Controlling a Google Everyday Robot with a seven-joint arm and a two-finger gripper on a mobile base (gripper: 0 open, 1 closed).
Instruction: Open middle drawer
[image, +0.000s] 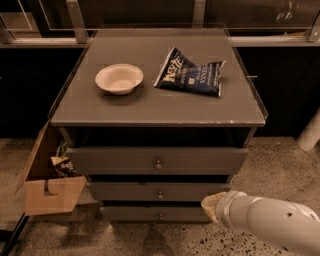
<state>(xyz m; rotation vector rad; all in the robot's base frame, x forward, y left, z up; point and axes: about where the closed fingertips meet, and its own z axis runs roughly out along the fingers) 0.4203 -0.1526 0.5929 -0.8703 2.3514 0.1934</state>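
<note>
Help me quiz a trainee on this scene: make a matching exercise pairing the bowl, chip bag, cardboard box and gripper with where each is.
1. bowl
2. chip bag
3. cardboard box
4. gripper

a. on the floor, left of the cabinet
b. on the cabinet top, left part
c. low, near the right end of the middle drawer
d. on the cabinet top, right part

Pairs: 1-b, 2-d, 3-a, 4-c

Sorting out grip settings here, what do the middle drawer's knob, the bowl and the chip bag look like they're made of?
Knob of the middle drawer: small, glinting, likely metal. Bowl: matte cream, possibly paper or plastic. Chip bag: glossy crinkled film. The gripper is by that drawer's lower right corner.
</note>
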